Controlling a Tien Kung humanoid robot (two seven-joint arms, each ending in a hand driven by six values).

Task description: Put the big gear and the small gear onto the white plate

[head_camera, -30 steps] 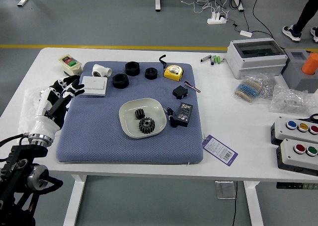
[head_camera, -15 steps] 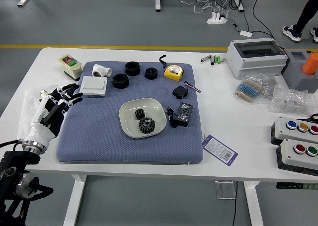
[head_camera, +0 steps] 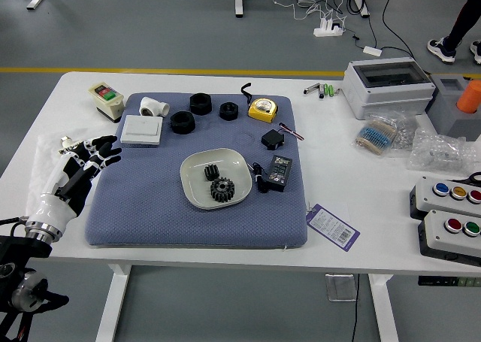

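My left hand (head_camera: 98, 158) hovers over the mat's left edge with its fingers spread and nothing held, well to the left of the plate. The white plate (head_camera: 194, 196) lies near the middle of the blue mat. Inside it are both black gears: the big gear (head_camera: 222, 189) toward the plate's lower right and the small gear (head_camera: 212, 172) just above and left of it.
Black rings (head_camera: 182, 122), a white box (head_camera: 141, 130), a white pipe fitting (head_camera: 154, 107) and a yellow tape measure (head_camera: 262, 110) lie on the mat (head_camera: 150, 214). Right of the plate is a black box (head_camera: 278, 174) with a cable. Button boxes (head_camera: 451, 235) stand far right.
My left hand and arm have drawn back toward the lower left. The plate and both gears have not moved.
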